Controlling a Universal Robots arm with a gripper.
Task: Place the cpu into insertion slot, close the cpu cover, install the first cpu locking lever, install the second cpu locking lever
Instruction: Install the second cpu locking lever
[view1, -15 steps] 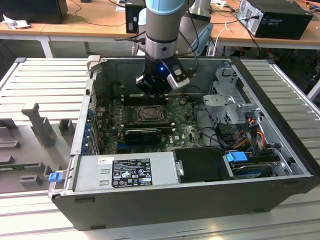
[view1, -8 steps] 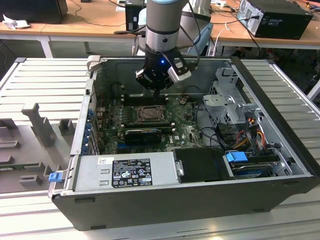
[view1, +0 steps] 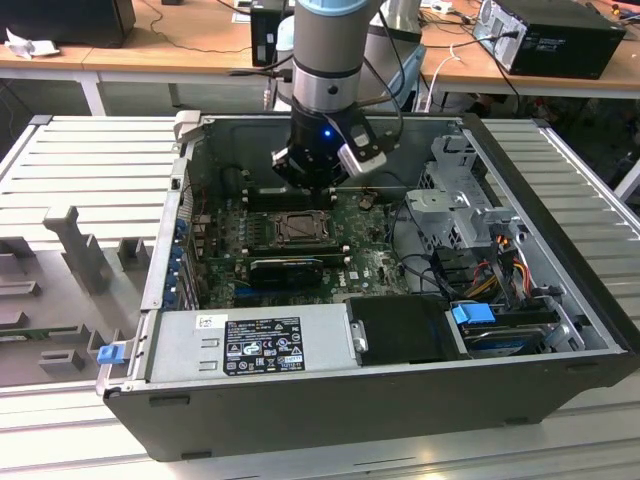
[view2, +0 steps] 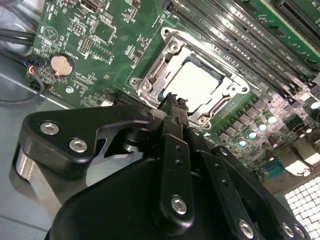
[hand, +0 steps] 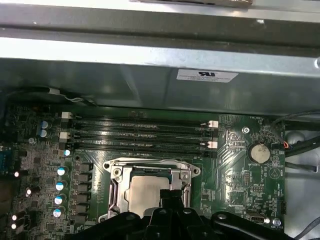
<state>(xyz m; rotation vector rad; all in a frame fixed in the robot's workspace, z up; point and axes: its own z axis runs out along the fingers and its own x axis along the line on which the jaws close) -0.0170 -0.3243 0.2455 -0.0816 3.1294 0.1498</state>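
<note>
At the left of the exterior view, grey foam moulds are lying on the ribbed surface. In the middle, the open computer case is sitting with its green motherboard facing up. The power supply is lying along the lower wall of the case, and the metal drive cage with coloured cables is standing at the right. The arm is coming down from the top centre, and the tool is hanging just above the insertion slot, hiding the board behind it.

In the second wrist view, a round coin battery is sitting at the upper left. The cpu is lying flat in the insertion slot, bright and pale, and the cpu cover is framing it all around. The long memory slots are running across the upper right. The black tool is filling the lower part of the frame, with its fingers pressed together, pinching nothing, and the tip is just beside the lower edge of the cover.

The first wrist view is showing the grey case wall with a white label at the top, the memory slots under it, and the cpu at the lower centre, partly hidden by the tool. The battery is at the right there.
</note>
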